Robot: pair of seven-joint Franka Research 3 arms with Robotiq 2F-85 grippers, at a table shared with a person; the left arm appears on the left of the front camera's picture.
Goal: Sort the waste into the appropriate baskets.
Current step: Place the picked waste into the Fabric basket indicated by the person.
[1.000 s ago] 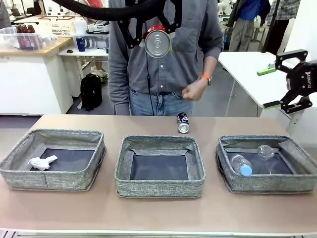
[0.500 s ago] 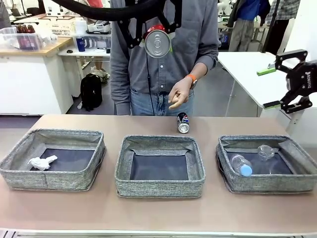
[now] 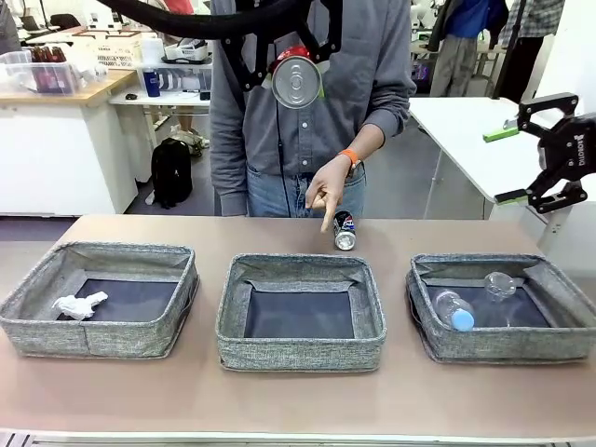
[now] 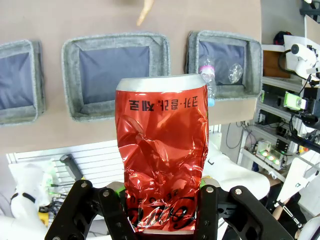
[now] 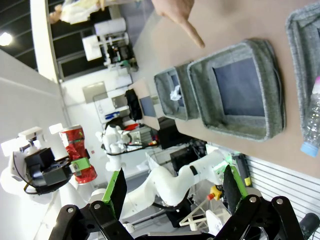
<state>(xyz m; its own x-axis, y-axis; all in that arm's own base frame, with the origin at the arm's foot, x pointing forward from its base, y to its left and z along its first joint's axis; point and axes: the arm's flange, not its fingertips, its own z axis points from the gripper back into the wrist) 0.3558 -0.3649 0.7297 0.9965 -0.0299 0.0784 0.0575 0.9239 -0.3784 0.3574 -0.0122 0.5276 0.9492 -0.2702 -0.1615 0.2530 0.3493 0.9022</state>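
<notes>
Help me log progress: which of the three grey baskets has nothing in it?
The middle basket: its dark bottom is bare. The left basket holds a crumpled paper wad; the right basket holds a blue-capped bottle and a clear cup.

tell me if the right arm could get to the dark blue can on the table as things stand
Probably yes: the right gripper is open and empty, raised off to the side, and the dark blue can lies in the open behind the middle basket. Only the person's pointing hand hovers close.
</notes>
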